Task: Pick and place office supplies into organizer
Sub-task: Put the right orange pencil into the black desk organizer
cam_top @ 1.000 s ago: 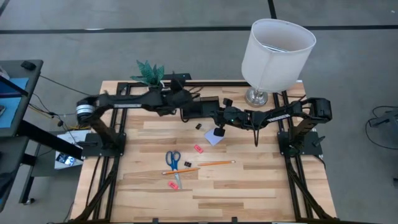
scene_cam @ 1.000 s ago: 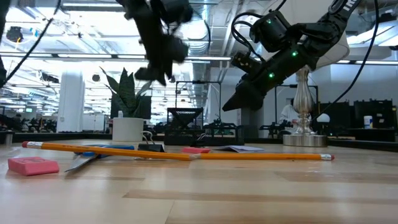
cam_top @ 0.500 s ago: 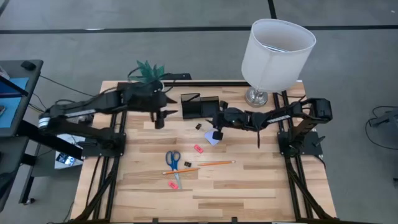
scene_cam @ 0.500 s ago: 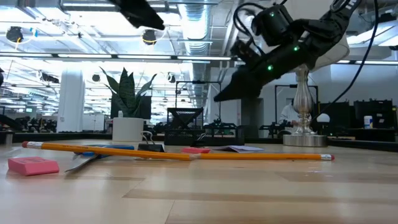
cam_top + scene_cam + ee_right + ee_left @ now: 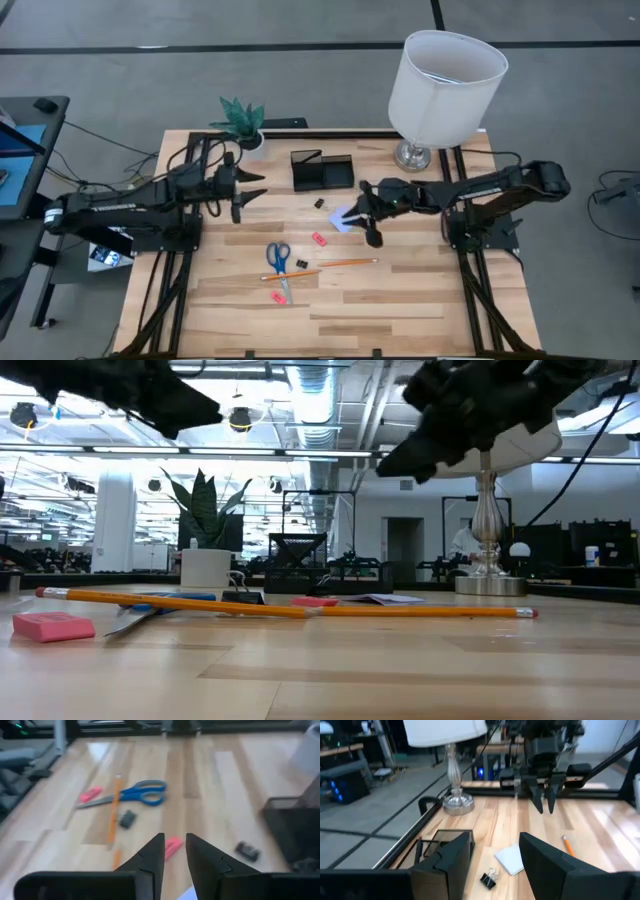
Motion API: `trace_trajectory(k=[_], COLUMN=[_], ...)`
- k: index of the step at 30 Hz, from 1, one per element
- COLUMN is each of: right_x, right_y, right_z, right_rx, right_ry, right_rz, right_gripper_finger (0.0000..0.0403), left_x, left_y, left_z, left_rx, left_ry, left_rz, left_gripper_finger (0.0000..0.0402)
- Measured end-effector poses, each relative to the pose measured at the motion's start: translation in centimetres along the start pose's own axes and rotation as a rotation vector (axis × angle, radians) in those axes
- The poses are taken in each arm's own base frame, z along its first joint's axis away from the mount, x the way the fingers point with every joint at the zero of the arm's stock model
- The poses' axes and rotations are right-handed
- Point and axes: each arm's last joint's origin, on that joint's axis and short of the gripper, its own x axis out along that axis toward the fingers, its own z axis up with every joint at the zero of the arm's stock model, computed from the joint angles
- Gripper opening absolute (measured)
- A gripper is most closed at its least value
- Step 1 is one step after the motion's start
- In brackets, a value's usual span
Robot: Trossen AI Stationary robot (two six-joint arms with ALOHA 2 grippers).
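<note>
High view: the organizer [image 5: 322,171] stands at the far middle of the surface [image 5: 400,300], apparently with a dark pen-like stick in it. The left pincer [image 5: 246,192] hangs open to its left. The right pincer [image 5: 372,236] hovers above the surface just right of the lavender note pad [image 5: 345,218], its fingers nearly closed on nothing. Counted here: one pair of scissors [image 5: 278,257], one orange pencil [image 5: 347,262] with what looks like a second across the scissors, two pink erasers [image 5: 319,239], two black clips [image 5: 320,203].

Low view: a long pencil [image 5: 180,602] lies across the near surface beside one eraser [image 5: 52,626]; both arms ride high.

Left wrist view: open fingers [image 5: 455,857] frame the note pad [image 5: 510,859] and one clip [image 5: 489,878].

Right wrist view: the narrow-set fingers [image 5: 152,851] look onto scissors [image 5: 131,794], pencil [image 5: 114,807], erasers and clips.

Risk, as I judge it: the flat pad gives narrow jaws no edge, so a pinch may only push it along. The crossed pencil and scissors may drag each other.
</note>
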Motion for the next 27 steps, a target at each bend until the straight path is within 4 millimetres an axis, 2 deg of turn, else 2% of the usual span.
trace_trajectory(k=[6,15,20,24,27], right_x=[-1.2,-2.3,-2.2,-1.9,-1.7], right_y=[2.9,8.0,9.0,9.1,9.2], right_z=[-2.4,-6.2,-8.4,-10.5,-11.3], right_rx=[0.09,0.067,0.14,0.196,0.206], right_ry=[-0.043,-0.134,-0.103,-0.042,-0.017], right_rz=[-0.062,-0.224,-0.275,-0.289,-0.29], right_gripper_finger=[0.0075,0.0075,0.0075,0.0075,0.0075], left_x=[-1.3,-1.9,-1.9,-1.9,-1.9], left_y=[-0.2,-0.2,-0.1,-0.1,-0.1], left_z=[-0.6,-0.3,-0.2,-0.2,-0.2], left_rx=[0.001,0.042,0.057,0.059,0.066], left_ry=[-0.074,-0.11,-0.12,-0.121,-0.121], left_rz=[-0.006,-0.001,0.001,0.006,0.007], left_gripper_finger=[0.0165,0.0165,0.0165,0.0165,0.0165])
